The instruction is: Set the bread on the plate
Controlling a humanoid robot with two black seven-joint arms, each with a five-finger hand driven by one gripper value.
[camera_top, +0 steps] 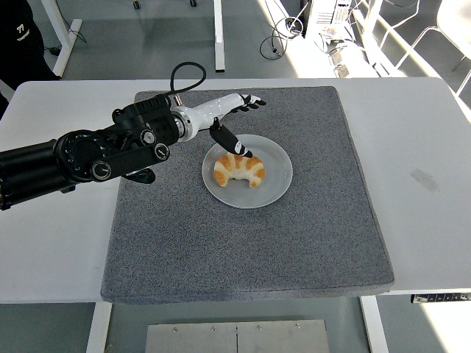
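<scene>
The left hand (234, 118) hovers spread and empty above the bread (239, 170), light, flaky, best pinched mid-curve.

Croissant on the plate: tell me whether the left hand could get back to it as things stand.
Probably yes. The left hand is open just above and behind the croissant, which lies uncovered on the plate. Nothing stands between them on the grey mat, so a short reach down looks free.
</scene>
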